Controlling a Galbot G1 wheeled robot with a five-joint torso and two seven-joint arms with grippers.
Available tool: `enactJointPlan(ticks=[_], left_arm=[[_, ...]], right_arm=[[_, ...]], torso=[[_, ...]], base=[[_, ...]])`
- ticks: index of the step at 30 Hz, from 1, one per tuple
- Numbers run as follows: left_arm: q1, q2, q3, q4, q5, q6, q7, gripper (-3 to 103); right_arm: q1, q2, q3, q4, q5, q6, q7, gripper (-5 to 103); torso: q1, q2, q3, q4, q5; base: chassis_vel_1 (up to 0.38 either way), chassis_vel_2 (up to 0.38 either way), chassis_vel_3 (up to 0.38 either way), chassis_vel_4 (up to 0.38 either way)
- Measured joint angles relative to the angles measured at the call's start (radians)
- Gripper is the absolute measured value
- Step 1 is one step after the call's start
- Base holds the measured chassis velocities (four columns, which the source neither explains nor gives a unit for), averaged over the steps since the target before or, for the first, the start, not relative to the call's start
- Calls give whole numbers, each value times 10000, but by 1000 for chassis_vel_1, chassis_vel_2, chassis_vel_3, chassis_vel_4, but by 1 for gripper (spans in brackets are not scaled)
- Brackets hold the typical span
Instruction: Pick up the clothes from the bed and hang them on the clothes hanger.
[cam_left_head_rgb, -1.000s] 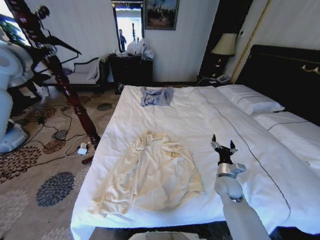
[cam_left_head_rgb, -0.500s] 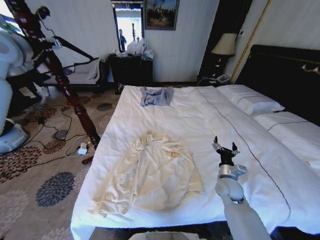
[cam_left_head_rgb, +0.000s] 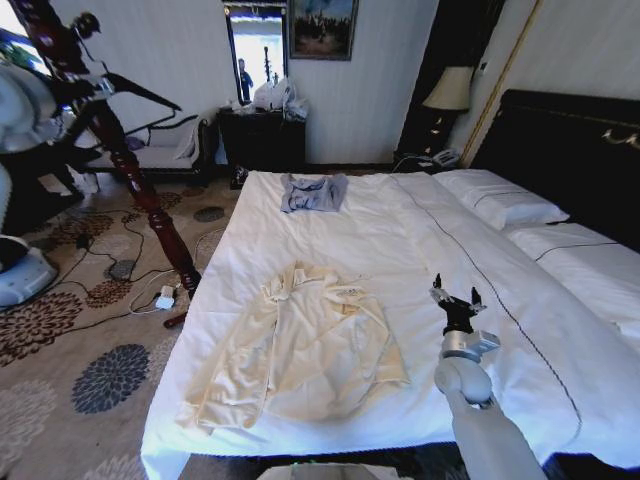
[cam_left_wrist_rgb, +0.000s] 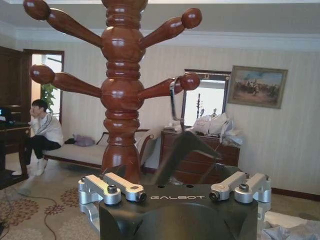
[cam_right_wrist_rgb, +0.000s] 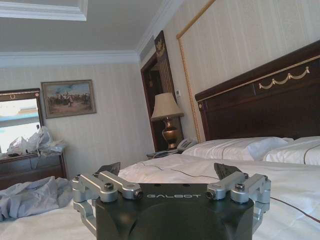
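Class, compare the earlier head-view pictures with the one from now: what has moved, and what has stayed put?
The right gripper, open, has drifted slightly toward the robot and to its right over the bed. The left arm has shifted beside the wooden post, with the clothes hanger by it. The clothes and grey-blue garment lie unchanged.

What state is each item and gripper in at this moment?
clothes: lying spread flat on the bed, not held.
clothes hanger: not held by the open left gripper, hanging on the wooden post.
right gripper: open, empty, over the bed.
grey-blue garment: crumpled on the bed's far end.
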Motion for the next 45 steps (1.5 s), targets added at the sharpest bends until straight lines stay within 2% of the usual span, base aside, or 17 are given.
enactJointPlan(ticks=[4, 9, 14, 18, 28, 41, 42, 45], left_arm=[[381, 330, -350, 96, 158, -4, 757, 100], [853, 496, -563, 290, 434, -6, 1333, 100], [890, 245, -612, 715, 537, -9, 1377, 100], [858, 106, -612, 963, 654, -11, 1388, 100], [741, -12, -534, 948, 679, -19, 1394, 100], [131, -515, 222, 1834, 462, -22, 1397, 100], [61, -542, 288, 1888, 457, -22, 1396, 102], [-75, -616, 413, 2030, 454, -21, 1396, 100]], right_arm=[[0, 5, -15, 10, 4, 2, -2, 100], [-3, 7, -15, 8, 4, 4, -5, 100], [-34, 16, -19, 6, 0, 4, -7, 100], [-67, 13, 12, 0, 0, 4, -10, 100], [-81, 25, 52, -54, 0, 20, -15, 100], [-222, 62, 87, -64, -49, 110, -22, 100], [-236, 43, 111, -81, -48, 128, -22, 100], [-250, 19, 141, -103, -44, 144, -21, 100]], torso=[[0, -1, 0, 1, 0], [0, 0, 0, 3, -2], [1, 0, 0, -4, 2], [1, -1, 0, 1, 0], [1, 0, 0, 0, 2], [2, 0, 0, 0, 1], [1, 0, 0, 0, 1], [2, 0, 0, 0, 1]], base=[[0, 0, 0, 0], [0, 0, 0, 0], [0, 0, 0, 0], [0, 0, 0, 0], [0, 0, 0, 0], [0, 0, 0, 0], [0, 0, 0, 0], [0, 0, 0, 0]])
